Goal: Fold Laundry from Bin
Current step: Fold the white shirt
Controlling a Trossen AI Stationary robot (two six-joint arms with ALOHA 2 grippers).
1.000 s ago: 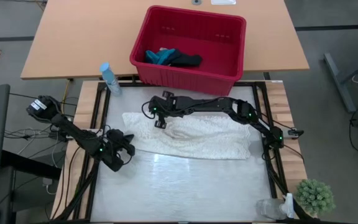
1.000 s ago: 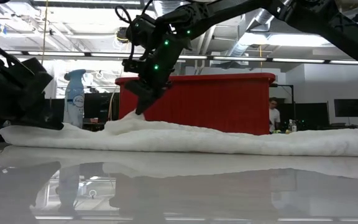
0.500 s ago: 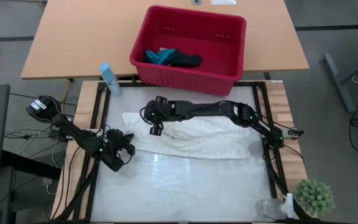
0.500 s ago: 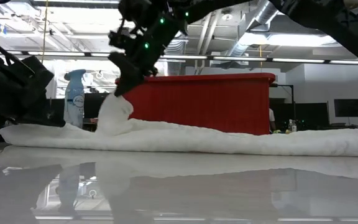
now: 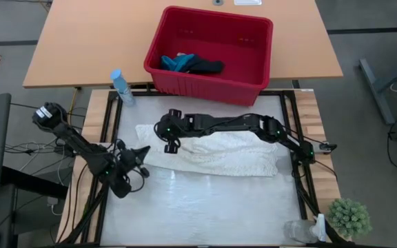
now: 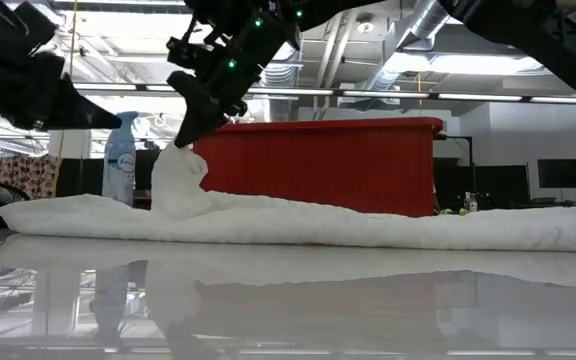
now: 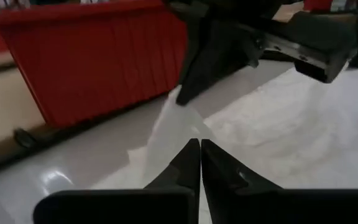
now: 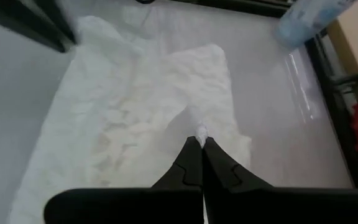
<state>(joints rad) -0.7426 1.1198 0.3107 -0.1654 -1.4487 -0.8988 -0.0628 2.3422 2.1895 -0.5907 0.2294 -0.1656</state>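
The laundry is split between two places: the large white lacy cloth (image 5: 209, 153) lies spread across the glossy white tabletop (image 5: 205, 207), while a small teal piece (image 5: 176, 62) and a dark piece (image 5: 205, 67) sit together in the red bin (image 5: 253, 58), which stands on the wooden desk just behind the tabletop.

The right gripper (image 5: 170, 143) reaches across over the left part of the white cloth with its fingers pressed together on a pinch of the fabric; in the low view a small peak of cloth (image 6: 176, 175) rises to its tip (image 6: 190, 135), and the right wrist view shows a tuft caught at the tips (image 8: 200, 140).

The left gripper (image 5: 143, 151) hovers just off the cloth's left edge, its fingers closed against each other with nothing between them (its wrist view shows the two tips (image 7: 200, 149) meeting, with the cloth beyond).

A pale blue spray bottle (image 5: 120, 87) stands at the tabletop's far left corner, beside the bin. A small green potted plant (image 5: 349, 217) sits off the near right corner, next to a clear container (image 5: 298, 231). The tabletop is reflective enough to mirror the cloth in the low view. Beyond it the room shows ceiling lights, ducting and dark screens.
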